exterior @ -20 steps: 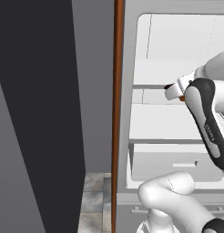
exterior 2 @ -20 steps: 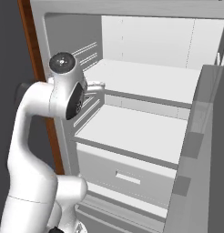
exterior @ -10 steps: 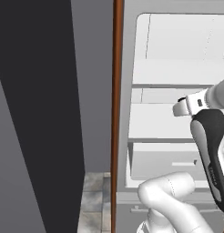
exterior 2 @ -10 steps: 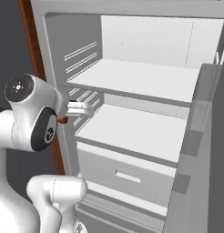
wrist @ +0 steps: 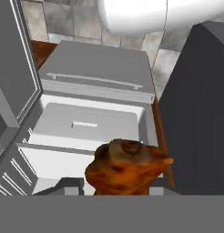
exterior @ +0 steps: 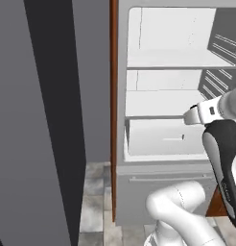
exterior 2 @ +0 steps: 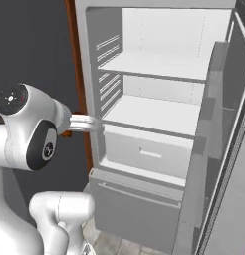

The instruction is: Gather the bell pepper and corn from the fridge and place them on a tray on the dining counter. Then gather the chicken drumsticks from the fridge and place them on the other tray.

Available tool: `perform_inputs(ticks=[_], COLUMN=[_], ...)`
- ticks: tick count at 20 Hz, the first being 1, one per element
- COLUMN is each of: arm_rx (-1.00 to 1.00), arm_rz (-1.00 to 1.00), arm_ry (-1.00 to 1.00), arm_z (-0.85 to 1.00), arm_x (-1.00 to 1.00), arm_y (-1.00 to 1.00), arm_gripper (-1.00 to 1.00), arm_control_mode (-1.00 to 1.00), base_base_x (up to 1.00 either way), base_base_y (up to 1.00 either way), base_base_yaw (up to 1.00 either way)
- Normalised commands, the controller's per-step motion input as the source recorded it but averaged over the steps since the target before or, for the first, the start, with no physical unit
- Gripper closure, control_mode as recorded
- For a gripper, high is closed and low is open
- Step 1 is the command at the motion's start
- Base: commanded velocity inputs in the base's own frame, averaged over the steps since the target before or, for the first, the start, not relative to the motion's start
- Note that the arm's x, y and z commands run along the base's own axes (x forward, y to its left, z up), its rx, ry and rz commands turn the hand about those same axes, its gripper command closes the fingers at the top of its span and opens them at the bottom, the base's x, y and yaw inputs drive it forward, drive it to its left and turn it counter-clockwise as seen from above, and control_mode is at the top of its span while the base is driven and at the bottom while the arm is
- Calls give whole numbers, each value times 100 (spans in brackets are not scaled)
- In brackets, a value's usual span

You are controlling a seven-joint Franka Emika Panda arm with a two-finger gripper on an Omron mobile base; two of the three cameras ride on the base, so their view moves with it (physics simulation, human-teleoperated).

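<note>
**Drumstick in the fingers, outside the open fridge**

On the left stands the open fridge (wrist: 91, 82), its white shelves bare. In the middle, close before the camera, the gripper (wrist: 120, 189) is grasping a chicken drumstick (wrist: 125, 168). It looks light, firm and a little greasy; I judge a hold across its thick middle is safest

Orange-brown chicken drumstick (wrist: 127, 167), pale grey fridge (exterior 2: 144, 209) with white shelves (exterior 2: 153, 113), grey-tiled floor (exterior: 93, 206)

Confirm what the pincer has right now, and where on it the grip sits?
A chicken drumstick, held right at the pincer; the exact grip spot can't be told, since the fingertips are hidden behind the meat.
</note>
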Motion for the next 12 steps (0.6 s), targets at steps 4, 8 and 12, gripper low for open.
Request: perform_inputs(ticks=[4,8,12], arm_rx=[0,0,0], arm_rz=[0,0,0], arm_ry=[0,0,0], arm_z=[0,0,0], arm_x=[0,0,0], arm_y=[0,0,0], arm_gripper=[100,100,100], arm_control_mode=[100,100,100], base_base_x=[-100,-100,-100], base_base_y=[0,0,0], base_base_yaw=[-11,-13,-19])
